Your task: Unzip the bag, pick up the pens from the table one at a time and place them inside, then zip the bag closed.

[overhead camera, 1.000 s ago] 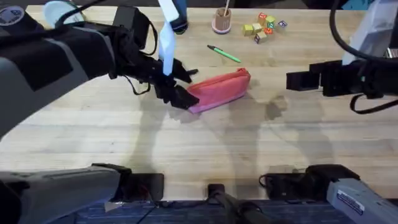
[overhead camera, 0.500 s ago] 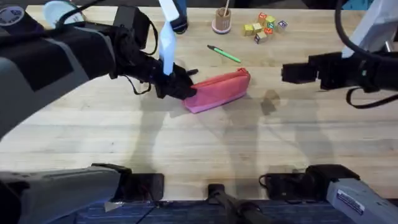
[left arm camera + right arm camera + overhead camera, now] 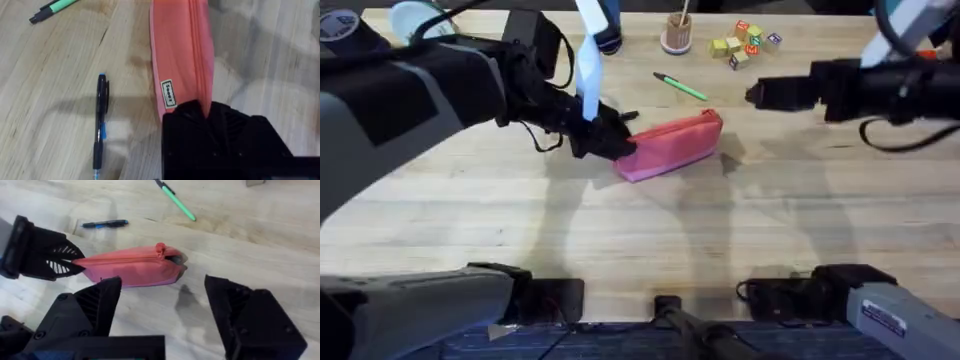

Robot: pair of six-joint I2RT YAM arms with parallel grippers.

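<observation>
Pink bag (image 3: 672, 146) lies slantwise near the middle of the table (image 3: 620, 230) in the overhead view. The left gripper (image 3: 610, 143) is clamped on its lower-left end, while the right gripper (image 3: 756, 95) hangs above the wood off to the bag's right, apart from it. A green pen (image 3: 680, 87) lies just beyond the bag toward the far edge, near a small cup with a stick (image 3: 676, 34) and some coloured blocks (image 3: 745, 42).

From the left wrist, the bag (image 3: 182, 55) runs away from the camera, its zipper seam meeting the black fingers (image 3: 220, 135), which pinch that end. A black pen with blue accents (image 3: 101, 127) lies on the planks beside the bag, and the green pen's dark tip (image 3: 50, 8) shows farther off.

From the right wrist, the two fingers (image 3: 250, 315) stand wide apart, holding nothing, clear of the bag (image 3: 132, 265). The left gripper (image 3: 75, 257) grips the bag's far end. Both the black pen (image 3: 105, 224) and green pen (image 3: 176, 199) rest on the table beyond.
</observation>
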